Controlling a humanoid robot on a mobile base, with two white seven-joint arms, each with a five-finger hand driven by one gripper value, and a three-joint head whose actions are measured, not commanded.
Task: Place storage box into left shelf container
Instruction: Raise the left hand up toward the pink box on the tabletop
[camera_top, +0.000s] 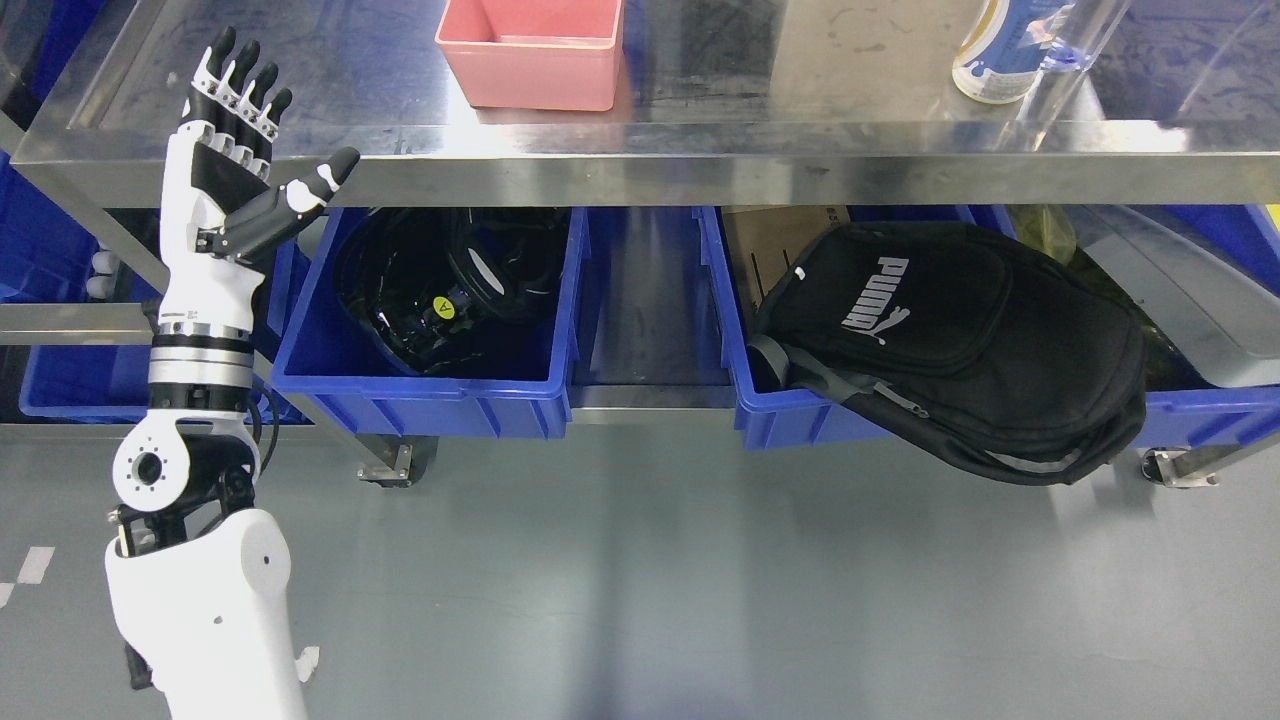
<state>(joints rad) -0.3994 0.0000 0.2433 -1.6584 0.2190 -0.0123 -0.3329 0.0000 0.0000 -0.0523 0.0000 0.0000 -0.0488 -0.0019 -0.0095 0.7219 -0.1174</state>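
Note:
A pink storage box (530, 50) stands on the steel shelf top (700, 150), at the upper middle. Below it on the lower shelf sits the left blue container (420, 385), holding black glossy items. My left hand (255, 150) is raised at the shelf's left front edge, fingers straight and spread, thumb out, holding nothing. It is well left of the pink box and above the left container's left corner. My right arm is not in view.
A second blue container (780, 415) at the right holds a black backpack (960, 340) that hangs over its front. A white bottle (995, 50) stands on the shelf top at the upper right. More blue bins (70, 385) are at the far left. Grey floor lies in front.

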